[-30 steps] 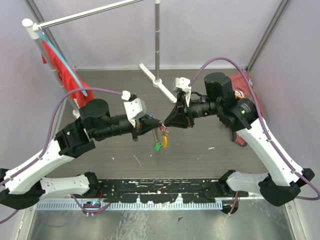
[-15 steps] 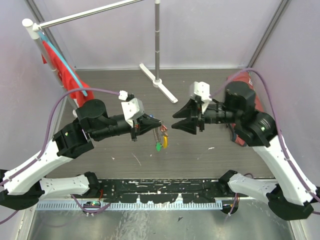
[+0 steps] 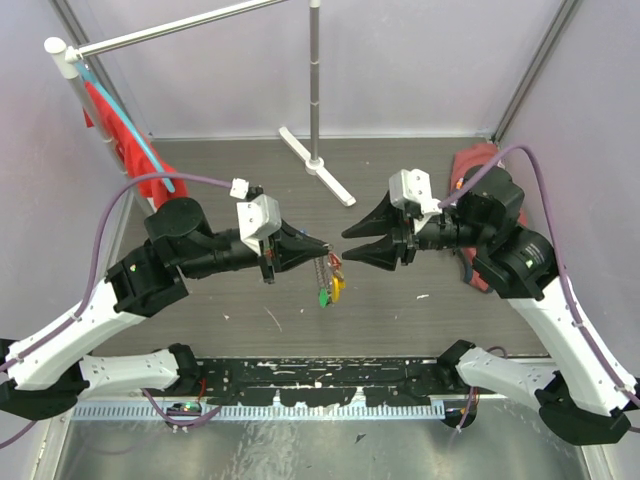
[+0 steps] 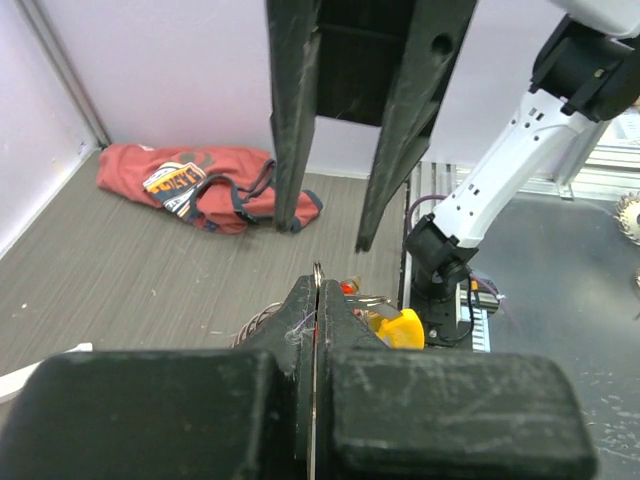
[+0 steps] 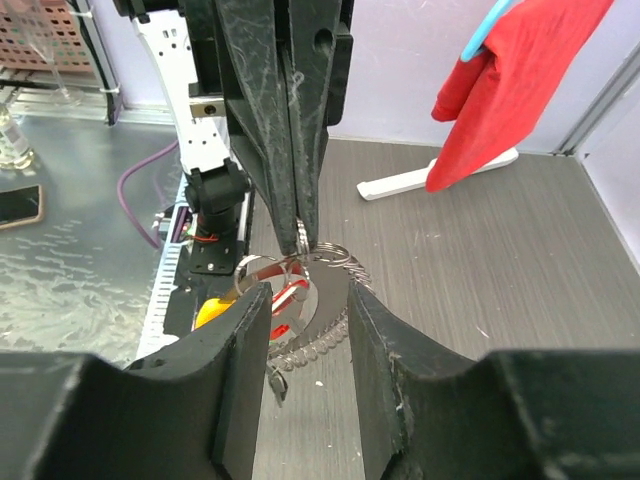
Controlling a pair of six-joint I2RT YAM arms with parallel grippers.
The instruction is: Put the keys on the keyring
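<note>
The keyring (image 3: 328, 272) hangs in the air over the middle of the surface (image 3: 400, 320), pinched at its top by the left tool (image 3: 325, 245), whose fingers are pressed fully together on the ring. Below the pinch, the beaded chain dangles with the yellow tag (image 3: 338, 287) and the green tag (image 3: 322, 297) at the bottom. In the right wrist view a red key (image 5: 287, 296) shows against the ring, just under the left fingertips. The right tool (image 3: 346, 245) faces the left one tip to tip, just beside it but apart, its fingers partly spread and holding nothing. A red cloth (image 3: 472, 165) lies behind the right arm.
</note>
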